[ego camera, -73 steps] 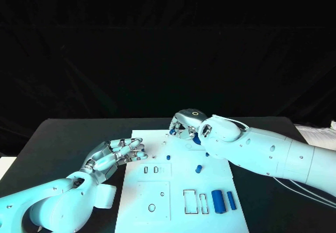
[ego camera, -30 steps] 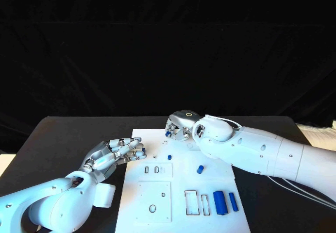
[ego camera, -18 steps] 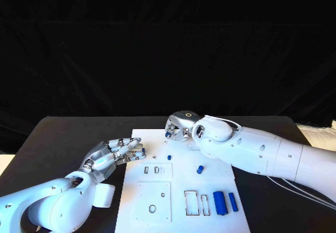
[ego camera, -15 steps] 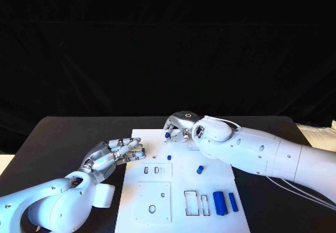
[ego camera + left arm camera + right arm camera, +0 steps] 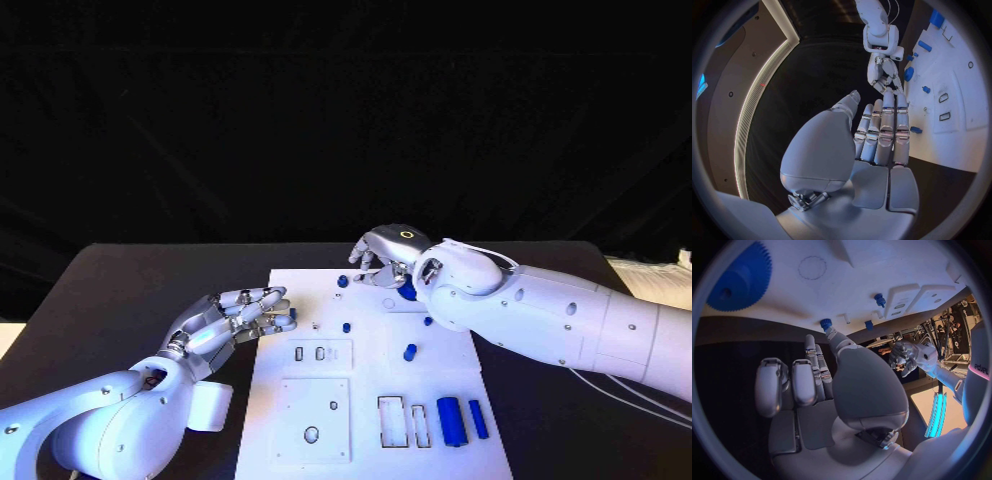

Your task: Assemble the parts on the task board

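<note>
**Right hand poised over the far end of the task board, left hand waiting open beside it**

The white task board [image 5: 378,380] is lying in the middle of the black table [image 5: 130,290], running lengthwise away from the robot. The right hand [image 5: 384,252] is reaching in over the board's far end, its fingers [image 5: 811,371] bent downward toward the plate. A small blue peg [image 5: 342,282] is standing on the board just beside those fingertips; in the right wrist view the tip of one finger is sitting right at a small blue part [image 5: 826,323], though whether it is touching or pinching it cannot be told, so the hand's grasp is staying unclear. A blue gear [image 5: 741,277] is lying flat on the board under the right wrist.

The left hand [image 5: 231,320] is hovering at the board's left edge, palm turned sideways, fingers [image 5: 882,135] stretched out side by side and holding nothing.

Further along the board, a small blue pin [image 5: 348,325] is standing near the middle, and a short blue cylinder [image 5: 410,352] is lying just beyond it. At the near end, two longer blue bars [image 5: 460,420] are lying side by side next to two rectangular slots [image 5: 402,419].
</note>
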You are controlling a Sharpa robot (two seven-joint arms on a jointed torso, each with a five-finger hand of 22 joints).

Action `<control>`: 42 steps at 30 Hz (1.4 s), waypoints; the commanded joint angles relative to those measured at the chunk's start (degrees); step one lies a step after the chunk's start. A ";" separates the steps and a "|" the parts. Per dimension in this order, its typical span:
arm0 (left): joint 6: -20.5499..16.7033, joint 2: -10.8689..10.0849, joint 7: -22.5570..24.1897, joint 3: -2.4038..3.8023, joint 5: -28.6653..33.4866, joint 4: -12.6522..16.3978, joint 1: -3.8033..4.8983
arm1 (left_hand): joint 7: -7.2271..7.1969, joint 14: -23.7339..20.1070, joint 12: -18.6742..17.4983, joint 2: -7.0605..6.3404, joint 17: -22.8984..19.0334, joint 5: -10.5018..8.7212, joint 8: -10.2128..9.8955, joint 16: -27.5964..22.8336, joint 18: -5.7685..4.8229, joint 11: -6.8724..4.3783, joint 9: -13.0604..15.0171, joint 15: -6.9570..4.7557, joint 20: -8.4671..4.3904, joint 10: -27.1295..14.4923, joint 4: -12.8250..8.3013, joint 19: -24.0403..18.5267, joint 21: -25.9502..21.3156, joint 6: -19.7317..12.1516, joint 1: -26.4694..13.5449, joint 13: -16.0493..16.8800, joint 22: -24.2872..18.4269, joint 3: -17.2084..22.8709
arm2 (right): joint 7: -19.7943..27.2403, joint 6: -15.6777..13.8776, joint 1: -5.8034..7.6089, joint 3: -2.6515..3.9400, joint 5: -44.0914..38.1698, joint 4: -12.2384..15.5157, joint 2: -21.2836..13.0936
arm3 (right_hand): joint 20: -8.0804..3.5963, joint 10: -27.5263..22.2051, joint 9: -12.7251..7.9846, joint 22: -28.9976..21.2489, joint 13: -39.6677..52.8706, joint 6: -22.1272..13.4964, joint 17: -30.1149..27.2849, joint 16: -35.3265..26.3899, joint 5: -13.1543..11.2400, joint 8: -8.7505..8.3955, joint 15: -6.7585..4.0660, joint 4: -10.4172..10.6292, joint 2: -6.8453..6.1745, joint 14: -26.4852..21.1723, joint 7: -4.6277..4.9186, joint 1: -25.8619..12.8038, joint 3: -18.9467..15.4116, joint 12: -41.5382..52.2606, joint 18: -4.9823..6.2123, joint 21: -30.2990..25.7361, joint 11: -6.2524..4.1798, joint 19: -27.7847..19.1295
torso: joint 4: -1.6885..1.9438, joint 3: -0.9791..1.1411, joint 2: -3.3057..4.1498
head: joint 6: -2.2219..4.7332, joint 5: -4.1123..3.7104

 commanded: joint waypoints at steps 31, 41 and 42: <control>1.60 0.37 0.10 0.02 0.04 -1.20 0.05 | 0.36 0.08 -0.37 0.18 0.11 -0.21 -0.35 -0.38 0.73 0.23 -0.05 0.45 0.22 -0.53 -0.37 0.30 -0.47 -0.21 0.18 -0.09 -0.14 0.57 | -10.65 10.54 -0.71 0.81 11.03 6.60 -11.87 | -0.70 14.90 -0.17 16.75 79.26 -1.87 22.29 11.50 1.92 0.25 -0.67 7.28 -1.51 5.26 -0.52 -0.97 -11.20 75.55 -3.87 8.74 -1.21 7.28 | -1.07 -0.09 -0.18 | 0.14 -0.35; 1.68 0.46 0.14 0.02 0.04 -1.27 0.05 | 0.36 0.08 -0.37 0.18 0.11 -0.21 -0.35 -0.38 0.73 0.23 -0.05 0.45 0.22 -0.53 -0.37 0.30 -0.47 -0.21 0.18 -0.09 -0.14 0.57 | -10.57 10.21 -1.17 0.80 10.77 5.82 -10.97 | -0.67 15.47 -0.07 16.75 80.58 -1.22 22.73 11.67 1.97 0.73 -0.67 6.72 -0.67 5.33 -0.60 -0.44 -10.91 76.97 -3.87 8.74 -1.25 7.28 | -1.02 -0.13 -0.19 | -0.17 -0.40; 1.68 0.46 0.13 0.02 0.04 -1.28 0.05 | 0.36 0.08 -0.37 0.18 0.11 -0.21 -0.35 -0.38 0.73 0.23 -0.05 0.45 0.22 -0.53 -0.37 0.30 -0.47 -0.21 0.18 -0.09 -0.14 0.57 | -10.56 10.21 -1.21 0.80 10.73 5.76 -10.91 | -0.67 15.58 -0.05 16.75 80.79 -1.08 22.79 11.70 1.98 0.81 -0.68 6.61 -0.56 5.34 -0.63 -0.36 -10.87 77.21 -3.87 8.74 -1.27 7.28 | -1.03 -0.12 -0.18 | -0.20 -0.35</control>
